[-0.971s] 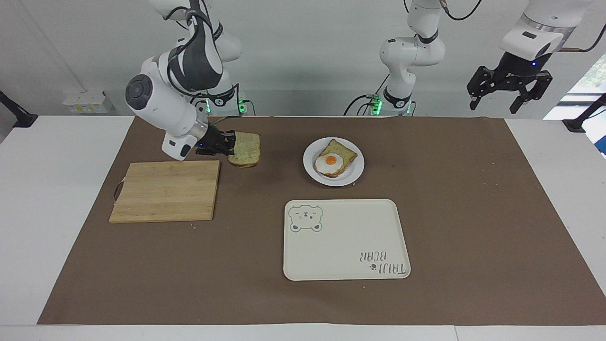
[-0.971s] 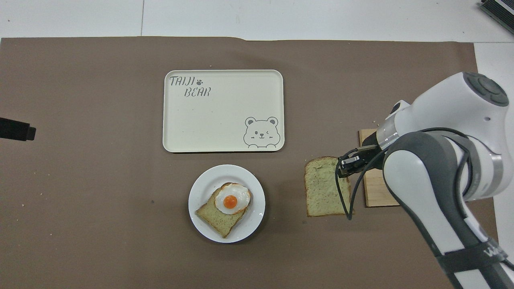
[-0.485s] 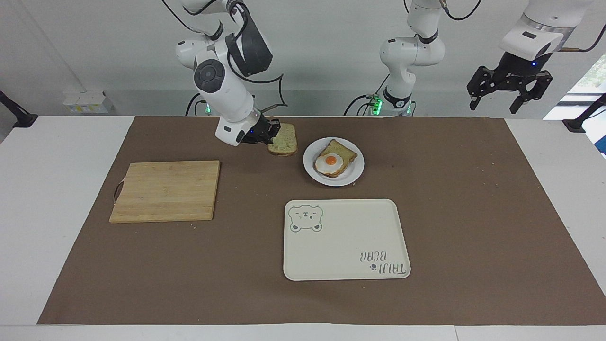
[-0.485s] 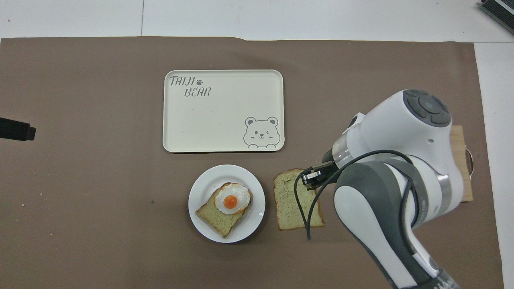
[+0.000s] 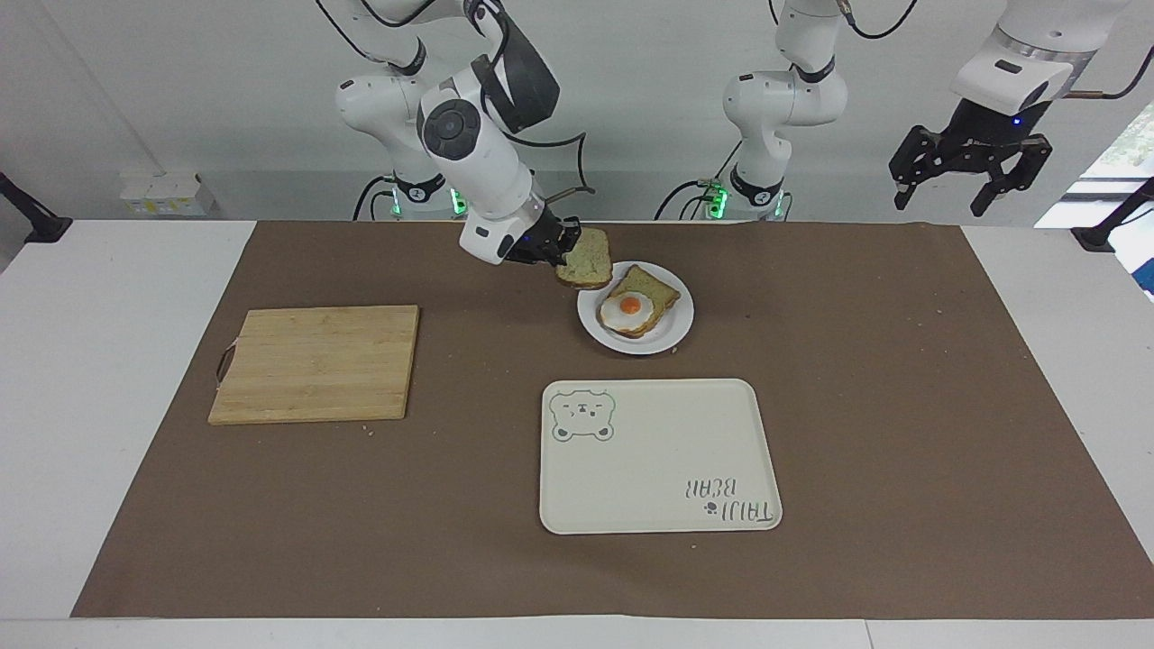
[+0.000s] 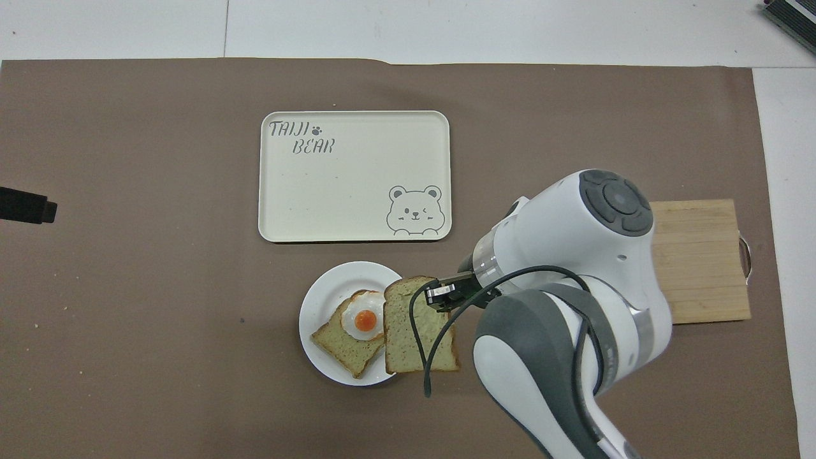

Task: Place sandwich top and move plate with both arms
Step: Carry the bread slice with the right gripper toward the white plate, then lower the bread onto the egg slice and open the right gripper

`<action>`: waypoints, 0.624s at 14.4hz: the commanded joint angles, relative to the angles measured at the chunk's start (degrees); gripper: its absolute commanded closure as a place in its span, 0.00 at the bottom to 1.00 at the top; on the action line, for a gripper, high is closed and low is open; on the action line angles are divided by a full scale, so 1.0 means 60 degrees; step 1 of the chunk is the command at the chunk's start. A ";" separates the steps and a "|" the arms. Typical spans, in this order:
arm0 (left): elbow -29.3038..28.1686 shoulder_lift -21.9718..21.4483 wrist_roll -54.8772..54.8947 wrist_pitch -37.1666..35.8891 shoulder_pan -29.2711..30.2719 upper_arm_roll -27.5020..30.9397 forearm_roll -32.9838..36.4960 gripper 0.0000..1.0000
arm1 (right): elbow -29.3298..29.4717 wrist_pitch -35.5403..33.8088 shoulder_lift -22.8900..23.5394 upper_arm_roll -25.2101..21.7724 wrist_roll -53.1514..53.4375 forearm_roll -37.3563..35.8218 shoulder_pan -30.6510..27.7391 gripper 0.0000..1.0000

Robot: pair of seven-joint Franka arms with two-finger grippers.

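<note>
The right gripper, clamped on the sandwich top, holds it raised over the edge of the plate bearing egg toast, while the tray lies bare and the left gripper waits, fingers apart.

Both views are bright and evenly lit, with soft, diffuse light from above. Shadows are faint and short: a thin dark rim under the plate, a soft edge along the tray and the cutting board. The brown mat is matte and shows no glare; the white tabletop is close to washed out. In the facing view a pale window patch glows at the edge. Focus is sharp across both views, the tray's print is readable, and straight edges show little bending.
</note>
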 commanded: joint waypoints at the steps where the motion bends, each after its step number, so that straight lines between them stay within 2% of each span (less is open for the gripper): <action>1: -0.0004 -0.0107 -0.0060 -0.0135 0.0098 -0.0061 0.0056 0.00 | -0.0125 0.0847 0.0294 0.0058 0.0392 0.0303 0.0422 1.00; 9: -0.0004 -0.0107 -0.0060 -0.0120 0.0098 -0.0061 0.0056 0.00 | -0.0110 0.2341 0.1187 0.0058 0.0554 0.0303 0.1302 1.00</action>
